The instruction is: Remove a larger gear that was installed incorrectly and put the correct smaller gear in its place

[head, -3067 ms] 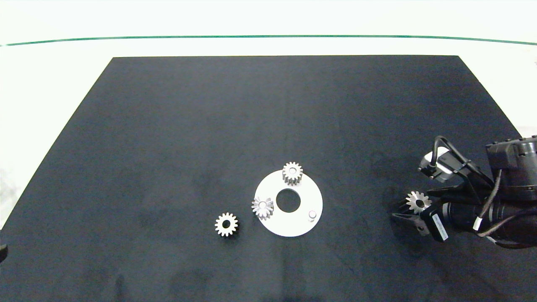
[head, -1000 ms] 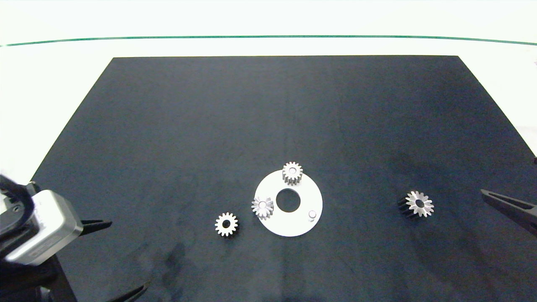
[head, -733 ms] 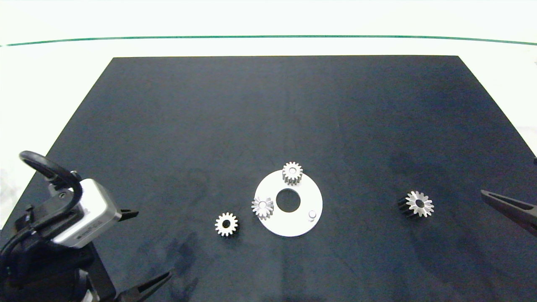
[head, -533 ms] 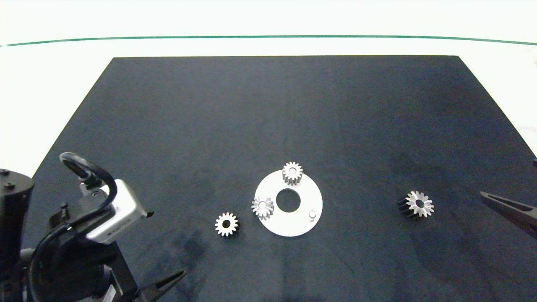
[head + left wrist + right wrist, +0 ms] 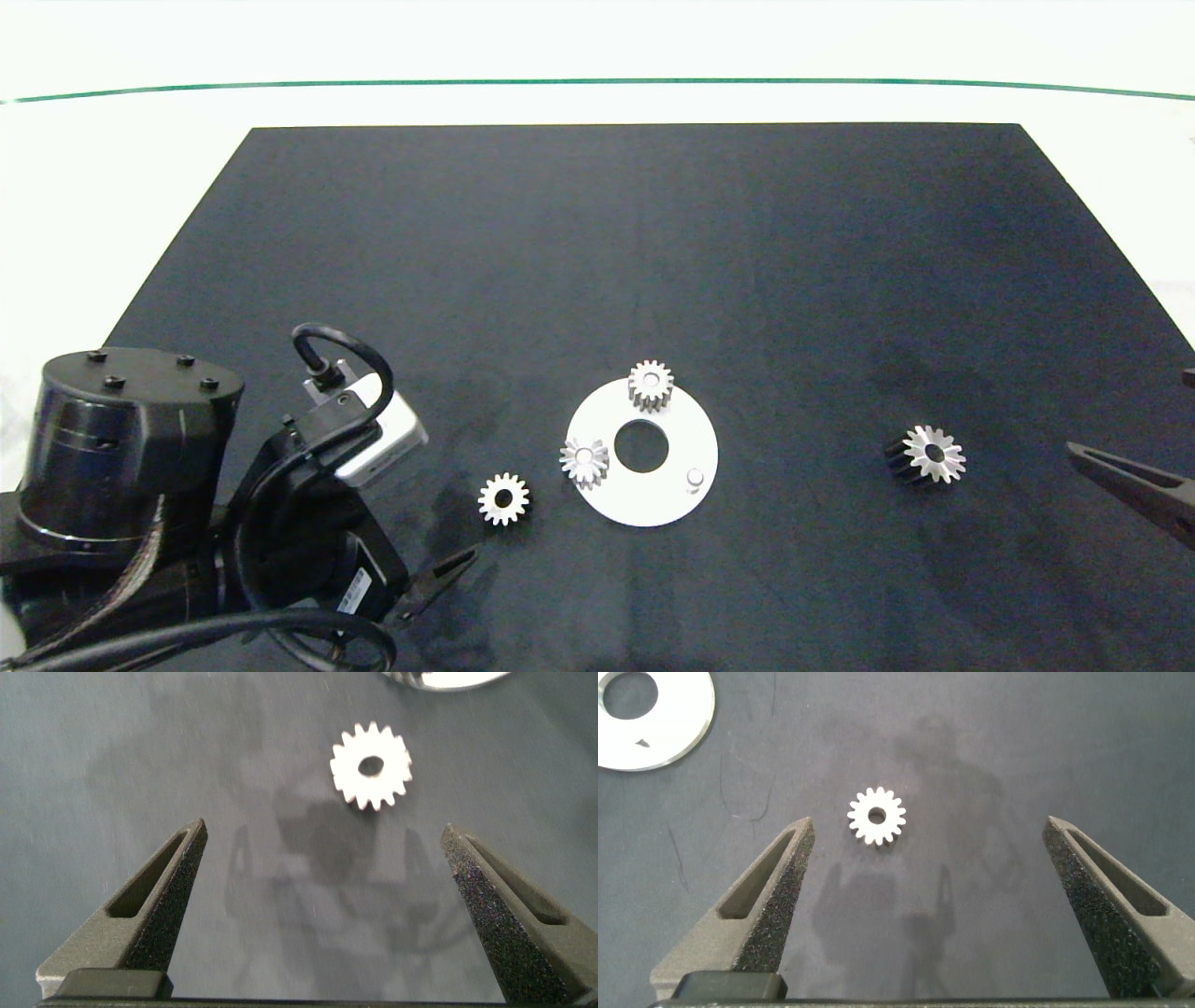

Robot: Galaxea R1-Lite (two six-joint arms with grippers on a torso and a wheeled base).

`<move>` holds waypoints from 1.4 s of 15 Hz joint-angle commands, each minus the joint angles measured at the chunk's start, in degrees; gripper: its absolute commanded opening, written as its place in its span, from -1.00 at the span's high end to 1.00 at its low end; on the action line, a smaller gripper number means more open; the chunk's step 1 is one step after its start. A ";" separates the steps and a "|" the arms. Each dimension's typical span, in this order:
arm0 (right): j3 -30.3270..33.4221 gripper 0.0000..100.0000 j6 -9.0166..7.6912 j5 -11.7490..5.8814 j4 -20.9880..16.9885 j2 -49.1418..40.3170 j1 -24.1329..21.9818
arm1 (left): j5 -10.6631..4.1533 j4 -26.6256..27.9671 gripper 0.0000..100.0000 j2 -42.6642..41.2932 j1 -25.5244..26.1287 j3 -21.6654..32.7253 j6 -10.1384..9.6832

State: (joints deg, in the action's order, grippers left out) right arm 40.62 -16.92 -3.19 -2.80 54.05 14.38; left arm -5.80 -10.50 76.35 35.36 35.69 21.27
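The smaller gear [image 5: 503, 498] lies flat on the black mat, just left of the white round plate [image 5: 653, 504]. My left gripper [image 5: 323, 831] hangs open a little short of this gear [image 5: 371, 766], nothing between its fingers; in the head view one left finger [image 5: 446, 569] shows near the mat's front. The larger gear [image 5: 927, 455], star-toothed with a dark centre hole, lies alone on the mat far to the right. My right gripper [image 5: 930, 822] stands open, drawn back from that gear [image 5: 877, 816]; one of its fingers [image 5: 1125, 476] shows at the right edge.
The plate carries a blunt-toothed gear [image 5: 651, 385] at its far rim, a star-toothed gear with a pale centre [image 5: 584, 461] at its left rim, and a bare pin [image 5: 695, 479] at the front right. The left arm's bulk [image 5: 121, 467] fills the front left corner.
The right gripper let go of the larger gear and drew back to the right edge. The left arm came in from the lower left, moving right toward the smaller gear.
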 commanded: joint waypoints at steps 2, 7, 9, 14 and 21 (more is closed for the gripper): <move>-0.19 -1.00 0.05 0.03 -0.01 0.00 0.03 | -1.32 -2.42 -1.00 5.12 0.23 -0.01 0.08; -0.63 -1.00 0.40 0.03 -0.01 0.00 0.03 | -2.11 -3.83 -1.00 6.88 2.25 0.34 -1.06; -0.63 -1.00 0.40 0.12 -0.01 -0.09 0.03 | -2.99 -6.38 -1.00 8.46 3.83 0.34 -1.94; -1.07 -1.00 0.40 0.21 0.08 -0.35 0.03 | -3.07 -7.35 -1.00 10.49 5.50 0.34 -2.20; -1.42 -1.00 1.01 0.21 0.17 -0.44 0.03 | -4.74 -9.46 -1.00 13.21 5.77 0.60 -2.38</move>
State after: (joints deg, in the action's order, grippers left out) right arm 39.19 -15.79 -3.00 -2.63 53.55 14.38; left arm -10.33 -19.81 88.67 41.06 36.29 18.74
